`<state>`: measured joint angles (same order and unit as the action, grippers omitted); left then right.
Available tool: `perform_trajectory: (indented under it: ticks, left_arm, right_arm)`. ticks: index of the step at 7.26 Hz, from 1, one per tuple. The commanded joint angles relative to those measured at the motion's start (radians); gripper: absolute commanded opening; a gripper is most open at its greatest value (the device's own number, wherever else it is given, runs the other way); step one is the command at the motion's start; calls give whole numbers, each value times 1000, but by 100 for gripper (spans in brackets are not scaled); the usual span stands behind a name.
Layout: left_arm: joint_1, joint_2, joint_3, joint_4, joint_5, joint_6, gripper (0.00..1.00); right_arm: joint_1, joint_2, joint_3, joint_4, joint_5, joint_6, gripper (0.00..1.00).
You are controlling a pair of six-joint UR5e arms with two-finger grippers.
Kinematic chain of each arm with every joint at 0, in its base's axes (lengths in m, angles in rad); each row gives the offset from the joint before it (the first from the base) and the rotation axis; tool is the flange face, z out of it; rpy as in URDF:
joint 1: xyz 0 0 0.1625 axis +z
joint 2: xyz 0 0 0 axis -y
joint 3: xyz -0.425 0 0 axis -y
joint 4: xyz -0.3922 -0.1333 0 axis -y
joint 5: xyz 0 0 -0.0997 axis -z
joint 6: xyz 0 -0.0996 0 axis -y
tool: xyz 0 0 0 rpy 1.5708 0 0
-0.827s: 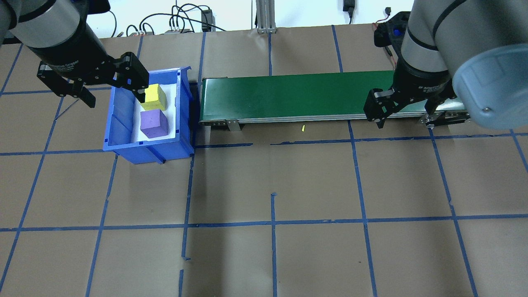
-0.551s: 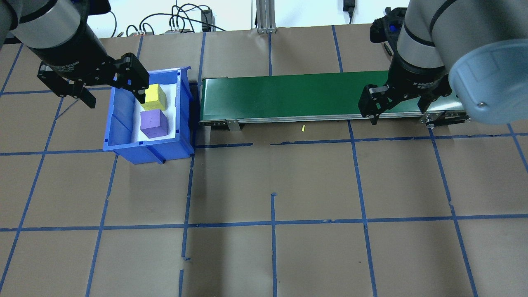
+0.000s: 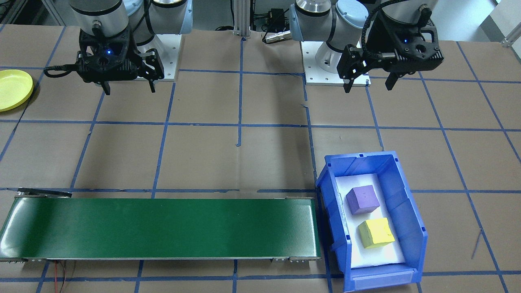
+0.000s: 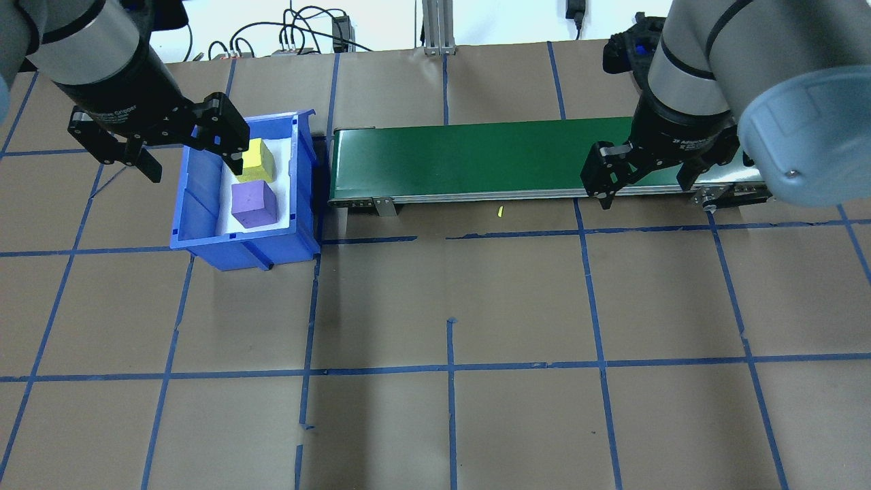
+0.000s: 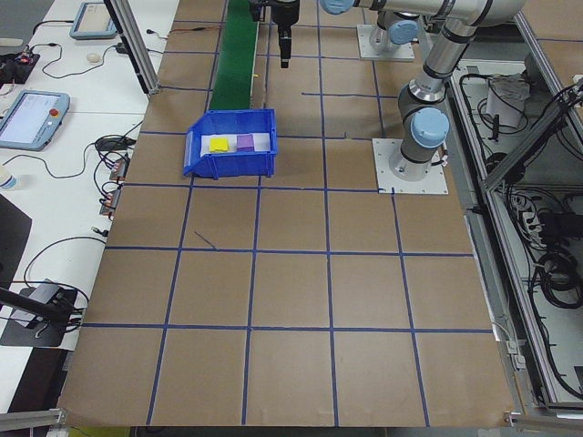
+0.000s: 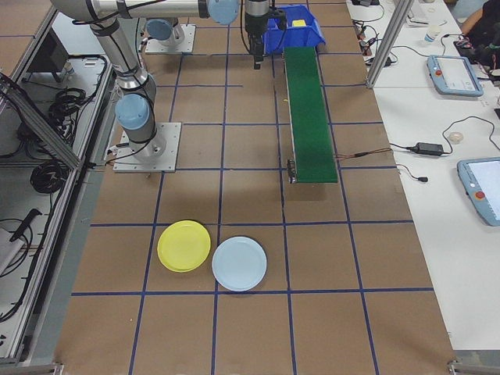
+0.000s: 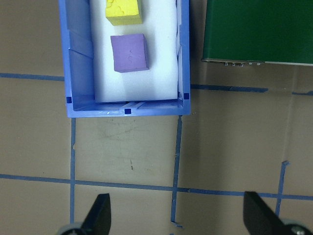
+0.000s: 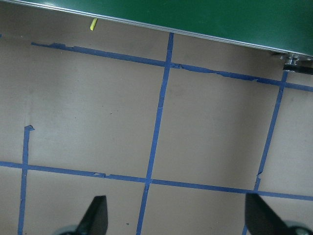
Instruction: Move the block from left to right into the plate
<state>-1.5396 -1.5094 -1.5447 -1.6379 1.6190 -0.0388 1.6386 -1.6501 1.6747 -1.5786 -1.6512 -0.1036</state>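
Step in hand: as I judge it, bringing my left tool (image 4: 187,146) over the blue bin (image 4: 204,238) to pick a block; nothing is gripped yet.
Left tool: fingers spread wide apart and empty, held high up, short of the bin on my base's side.
Right tool (image 4: 643,180): fingers likewise wide apart and empty, held high up, short of the green conveyor belt (image 4: 476,160) on my base's side.
Blocks: a purple block (image 3: 362,199) and a yellow block (image 3: 376,232) sit on the white liner inside the bin, near each other but apart; the yellow one lies farther from my base.
Plate: the yellow plate (image 6: 184,245) rests on the worktop (image 4: 449,306) well out to my right, beyond the belt's right end, just beside a pale blue plate (image 6: 239,263).
Path: the belt runs from the bin toward the plate side, so I judge a block is meant to travel along it to my right tool.
Doing it well: centre my left tool over a single block, turn the fingers square to two opposite faces, and descend between the bin wall and the neighbouring block without nudging either.
Risk: the bin's walls leave little room beside the blocks; a slanted approach could catch the rim.
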Motion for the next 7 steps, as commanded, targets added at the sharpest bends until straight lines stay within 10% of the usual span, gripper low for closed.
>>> perform_trajectory:
  ticks: [1,3,7]
  left_arm:
    - [77,-79,-15,63,13,27,95]
    - [205,-182,-15,121,-104,34,95]
    - [207,-365,-119,392,-116,89,94]
  right_arm:
    - [0,-7,5,11,1,-11,100]
    - [-3,-5,43,25,-2,-16,100]
    - [-2,-8,40,22,4,-24,100]
